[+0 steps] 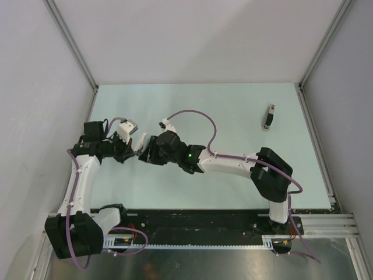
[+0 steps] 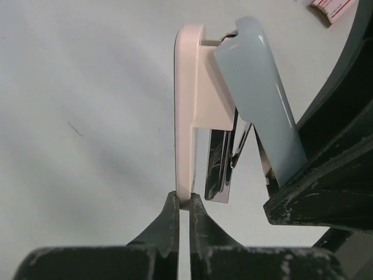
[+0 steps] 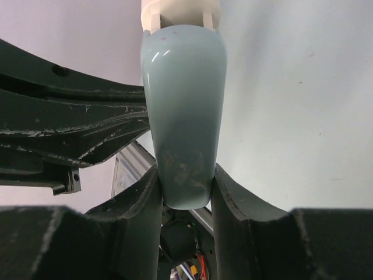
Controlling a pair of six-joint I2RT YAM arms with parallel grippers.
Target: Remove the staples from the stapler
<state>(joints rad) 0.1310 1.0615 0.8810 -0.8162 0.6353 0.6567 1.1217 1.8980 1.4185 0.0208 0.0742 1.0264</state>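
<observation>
The stapler (image 1: pixel 141 143) hangs above the table between my two grippers, hinged open. Its white base (image 2: pixel 187 105) stands on edge, and my left gripper (image 2: pixel 184 201) is shut on the base's near end. The pale blue top cover (image 2: pixel 262 99) swings away to the right, with the shiny metal magazine (image 2: pixel 220 166) between cover and base. My right gripper (image 3: pixel 185 186) is shut on the rounded end of the blue cover (image 3: pixel 183 111). In the top view the left gripper (image 1: pixel 129 150) and right gripper (image 1: pixel 149 150) meet at the stapler. I cannot make out any staples in the magazine.
A little red-and-white box (image 2: pixel 332 8) shows at the top right corner of the left wrist view. A small dark grey oblong piece (image 1: pixel 269 116) lies at the far right of the pale green table (image 1: pixel 233 116). Grey walls enclose three sides.
</observation>
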